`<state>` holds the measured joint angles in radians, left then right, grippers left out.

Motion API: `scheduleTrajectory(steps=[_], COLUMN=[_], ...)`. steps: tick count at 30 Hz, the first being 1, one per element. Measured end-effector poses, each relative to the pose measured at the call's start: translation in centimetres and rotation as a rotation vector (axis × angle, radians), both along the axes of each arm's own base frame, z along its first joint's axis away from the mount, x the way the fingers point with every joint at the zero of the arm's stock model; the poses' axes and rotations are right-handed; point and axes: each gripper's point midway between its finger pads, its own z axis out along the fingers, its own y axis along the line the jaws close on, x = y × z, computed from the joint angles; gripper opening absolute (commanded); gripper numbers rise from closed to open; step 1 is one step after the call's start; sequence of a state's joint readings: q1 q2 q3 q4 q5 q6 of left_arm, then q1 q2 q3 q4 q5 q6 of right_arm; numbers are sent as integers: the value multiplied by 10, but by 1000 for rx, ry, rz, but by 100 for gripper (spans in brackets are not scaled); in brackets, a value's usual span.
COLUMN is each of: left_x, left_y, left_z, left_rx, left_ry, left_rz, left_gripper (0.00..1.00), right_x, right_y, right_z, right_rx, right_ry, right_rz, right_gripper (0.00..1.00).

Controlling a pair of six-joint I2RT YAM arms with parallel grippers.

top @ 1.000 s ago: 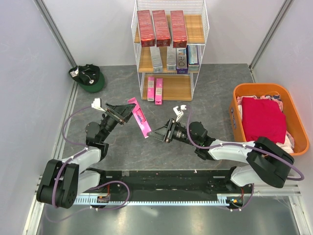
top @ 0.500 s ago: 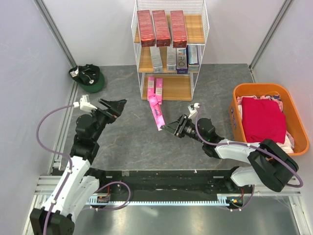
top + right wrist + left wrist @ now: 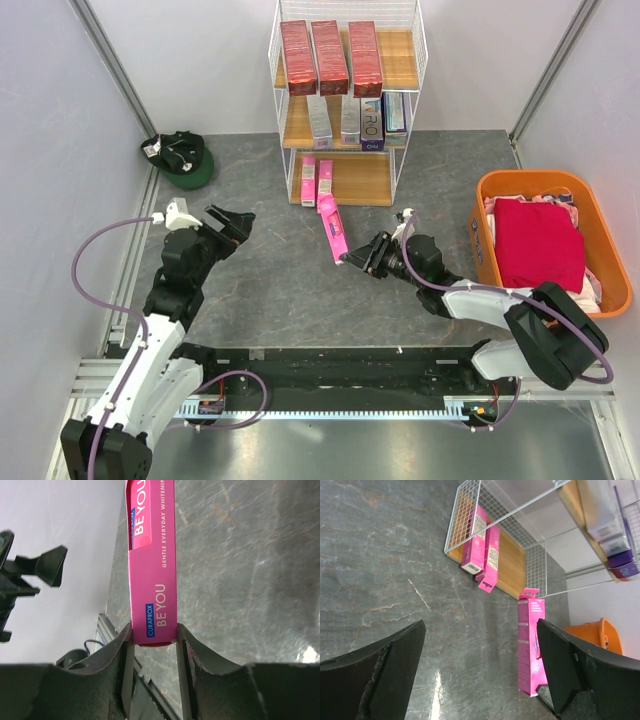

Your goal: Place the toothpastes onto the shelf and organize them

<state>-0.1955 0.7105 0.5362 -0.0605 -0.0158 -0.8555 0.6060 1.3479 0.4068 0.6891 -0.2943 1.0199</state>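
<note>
Right now the pink Curaprox toothpaste box (image 3: 333,228) is clamped in the right gripper (image 3: 354,258). The jaws are closed on its very end, with pads on the two opposite long sides.

- Position: in the top view the rest of the box sticks out of the jaws toward 11 o'clock. Its far end is just at 6 o'clock of the shelf (image 3: 276,120), near the bottom board (image 3: 365,178). Can't tell whether the far end clears the table (image 3: 260,290).
- Handling: probably light. It's a hollow carton, stiff lengthwise, but the walls would dent under a hard pinch. The print is glossy, so it could pivot between the pads.
- Grip: the end grip leaves a long lever, so a knock on the shelf would likely swing it. Mid-length would hold steadier, but this grip suits a nose-first slide in.
- Target: the two pink boxes (image 3: 316,183) lie on the bottom board, with bare wood at their 3 o'clock.
- Other boards: dark red boxes (image 3: 330,58) on top, silver/blue/purple boxes (image 3: 355,118) in the middle.
- Left gripper (image 3: 232,220): jaws spread wide and empty, at 9 o'clock of the held box, well apart.
</note>
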Motion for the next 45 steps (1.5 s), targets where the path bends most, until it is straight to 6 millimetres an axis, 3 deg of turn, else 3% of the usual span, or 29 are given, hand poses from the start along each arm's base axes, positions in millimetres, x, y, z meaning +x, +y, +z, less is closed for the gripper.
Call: scheduleTrajectory(steps=[3,10,19,25,35,43,45], left_x=[1,4,10,11,12,15,16], left_y=[-4,-11,-20,-24,-26,-31,-32], left_z=[-6,-10,-7,-6,-3,-8,-11], left_rx=[0,-7,-24,-31,-35,-43,-43], left_ry=[23,36,15,9,-2,11,19], left_rz=[-20,-54,-96,-117,-128,-151,-153], left_gripper=[99,99,98,98,98,98,98], right_x=[16,79,151,179,218,228,230], right_y=[0,-2,-4,4,9,15,16], right_z=[-4,-15,-55,-70,-79,-81,-81], right_rx=[-16,-44,-38,-29,-14,34,46], right_ry=[14,24,106,133,137,148,152], right_rz=[-25,-119,-239,-285,-329,-322,-324], right_gripper=[19,19,18,19,24,38,48])
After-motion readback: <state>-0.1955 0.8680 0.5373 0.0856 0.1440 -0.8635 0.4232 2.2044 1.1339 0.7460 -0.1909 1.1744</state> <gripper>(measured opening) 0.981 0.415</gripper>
